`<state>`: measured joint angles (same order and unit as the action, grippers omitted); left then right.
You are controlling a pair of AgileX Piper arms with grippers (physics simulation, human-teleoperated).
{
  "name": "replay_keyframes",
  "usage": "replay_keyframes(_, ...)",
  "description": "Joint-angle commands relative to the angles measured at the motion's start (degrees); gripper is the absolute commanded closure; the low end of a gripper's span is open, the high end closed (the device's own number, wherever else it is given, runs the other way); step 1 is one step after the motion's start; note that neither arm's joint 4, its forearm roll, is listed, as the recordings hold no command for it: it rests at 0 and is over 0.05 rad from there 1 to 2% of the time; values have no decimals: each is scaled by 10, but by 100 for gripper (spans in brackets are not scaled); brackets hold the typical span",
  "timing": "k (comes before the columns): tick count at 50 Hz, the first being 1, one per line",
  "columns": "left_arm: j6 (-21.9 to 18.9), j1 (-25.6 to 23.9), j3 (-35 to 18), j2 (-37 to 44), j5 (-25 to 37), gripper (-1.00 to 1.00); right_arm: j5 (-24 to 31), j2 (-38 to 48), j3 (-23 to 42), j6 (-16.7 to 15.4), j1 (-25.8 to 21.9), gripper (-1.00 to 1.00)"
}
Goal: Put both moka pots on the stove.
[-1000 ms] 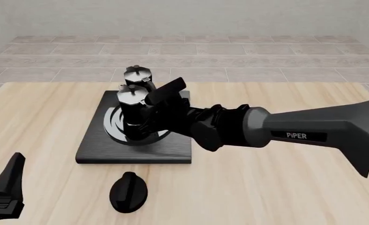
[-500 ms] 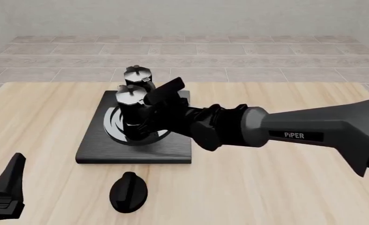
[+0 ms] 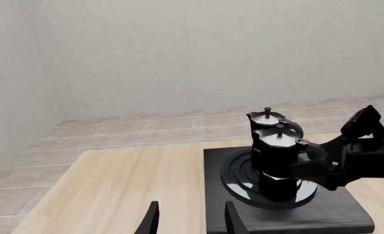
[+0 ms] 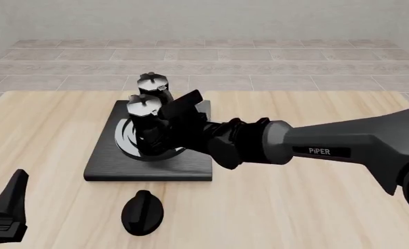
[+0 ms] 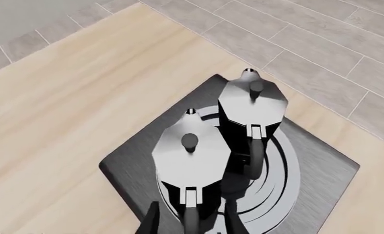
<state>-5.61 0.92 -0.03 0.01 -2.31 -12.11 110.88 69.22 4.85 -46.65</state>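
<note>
Two glossy black moka pots stand on the stove (image 4: pixel 107 166), one behind the other over its burner rings. The far pot (image 4: pixel 152 85) is free. My right gripper (image 4: pixel 164 127) reaches in from the right and is open, its fingers on either side of the near pot's (image 4: pixel 144 119) side handle. In the right wrist view the near pot (image 5: pixel 190 156) and far pot (image 5: pixel 252 102) show from above, with the handle between the fingers of the gripper (image 5: pixel 190 222). My left gripper (image 4: pixel 7 212) is open and empty at the table's near left corner.
A small black oval knob (image 4: pixel 142 211) lies on the wooden table just in front of the stove. The left wrist view shows the stove (image 3: pixel 348 214), both pots and the right arm (image 3: pixel 361 156) beside them. A tiled floor lies beyond the table's far edge.
My right arm has edged a little to the left and farther in, and the near pot's lid sits slightly more to the left. The left arm has not moved.
</note>
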Motion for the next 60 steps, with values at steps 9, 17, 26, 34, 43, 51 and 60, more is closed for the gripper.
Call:
replay_keyframes(9, 2, 8, -1, 0, -2, -100, 21, -9, -3, 5, -13, -100)
replay_keyframes(17, 2, 8, -1, 0, -2, -100, 22, -10, -3, 6, -13, -100)
replay_keyframes(26, 2, 8, -1, 0, -2, -100, 27, -17, -6, 6, -14, -100)
replay_keyframes(34, 2, 7, -1, 0, -2, -100, 38, -31, -7, -2, -12, -100)
replay_keyframes(43, 2, 8, -1, 0, -2, -100, 54, -54, -11, -13, -9, -100)
replay_keyframes(51, 2, 8, -1, 0, -2, -100, 70, -76, -16, -20, -12, -100)
replay_keyframes(60, 2, 8, -1, 0, -2, -100, 82, -95, -17, -22, -18, -100)
